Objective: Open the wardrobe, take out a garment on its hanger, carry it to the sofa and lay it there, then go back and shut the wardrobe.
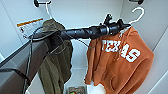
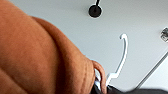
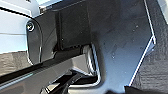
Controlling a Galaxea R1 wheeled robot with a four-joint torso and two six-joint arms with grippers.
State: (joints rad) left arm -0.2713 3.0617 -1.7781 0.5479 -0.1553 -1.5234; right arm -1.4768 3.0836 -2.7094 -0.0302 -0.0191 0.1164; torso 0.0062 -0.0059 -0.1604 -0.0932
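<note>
Hanger vs jaws: the left gripper sits at the neck of the hanger, whose hook rises to the upper right, free of any rail.
Jaws: left ones seem to be pinching the hanger; I cannot tell for sure.
Garment: the sweatshirt hangs right of centre inside the wardrobe.
Nearer arm: left.
Writing: "TEXAS" in white; the warning label at upper left is unreadable.
Neighbour: olive jacket, left of centre.
</note>
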